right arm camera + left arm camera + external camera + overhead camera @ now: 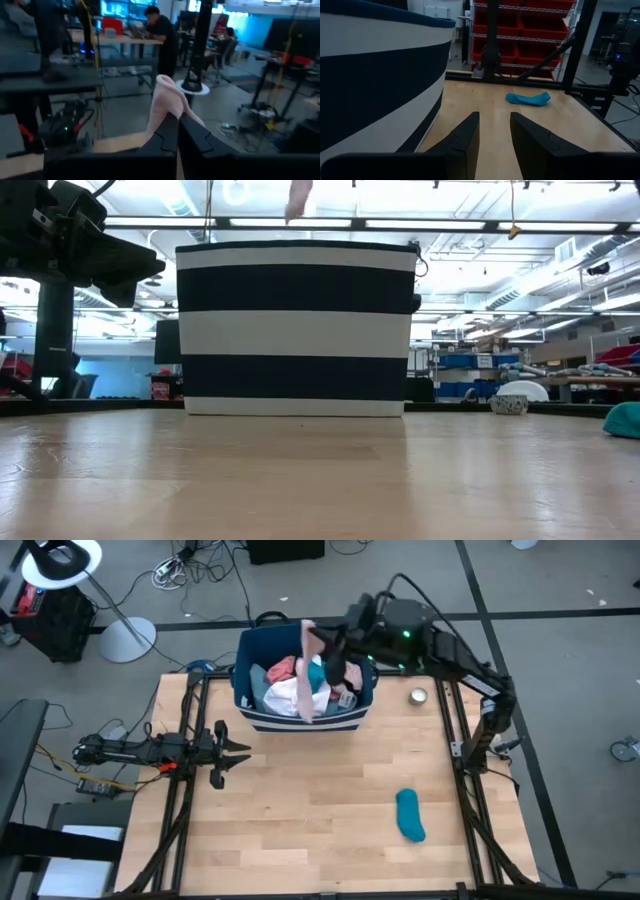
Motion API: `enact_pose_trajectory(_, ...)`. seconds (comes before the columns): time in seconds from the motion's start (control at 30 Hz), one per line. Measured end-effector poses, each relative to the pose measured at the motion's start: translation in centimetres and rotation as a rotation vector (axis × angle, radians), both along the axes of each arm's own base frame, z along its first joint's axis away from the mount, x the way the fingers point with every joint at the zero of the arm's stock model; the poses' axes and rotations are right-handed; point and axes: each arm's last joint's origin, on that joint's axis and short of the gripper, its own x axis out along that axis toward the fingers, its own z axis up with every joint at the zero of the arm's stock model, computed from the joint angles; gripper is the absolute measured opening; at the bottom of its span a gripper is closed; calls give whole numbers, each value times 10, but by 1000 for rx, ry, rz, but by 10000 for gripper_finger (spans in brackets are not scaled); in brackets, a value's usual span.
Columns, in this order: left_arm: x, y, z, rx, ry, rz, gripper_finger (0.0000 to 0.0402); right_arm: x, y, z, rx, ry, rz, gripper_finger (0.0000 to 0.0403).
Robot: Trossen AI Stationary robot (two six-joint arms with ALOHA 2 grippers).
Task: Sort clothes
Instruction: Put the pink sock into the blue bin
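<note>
Right gripper point(318, 637) clamps a pale pink garment point(167, 102) above the striped bin point(262, 712); a thin pinch could slip. Left gripper point(240, 751) waits half-open, empty.

We see a navy bin point(258, 716) with white stripes holding pink, white, light-blue and teal clothes point(300, 685), a pale pink garment point(167, 102) between dark fingers, a teal sock point(410, 816) on the light wood table point(300, 810)

clothes point(298, 688) in bin point(262, 720), sock point(410, 816) front-right, tin point(418, 696) right
</note>
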Motion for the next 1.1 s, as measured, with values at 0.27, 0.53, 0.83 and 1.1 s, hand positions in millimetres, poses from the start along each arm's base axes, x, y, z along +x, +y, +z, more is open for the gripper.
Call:
enact_pose_trajectory(0.27,0,0,0,0,0,0,115,41,-46,-30,33,-11,30,0)
enact_pose_trajectory(0.53,0,0,0,0,0,0,115,94,-73,-96,112,158,57,1)
enact_pose_trajectory(0.83,0,0,0,0,-1,0,115,143,-103,-186,288,325,8,1)
enact_pose_trajectory(1.1,0,0,0,0,0,0,115,158,-129,-267,489,525,-100,2)
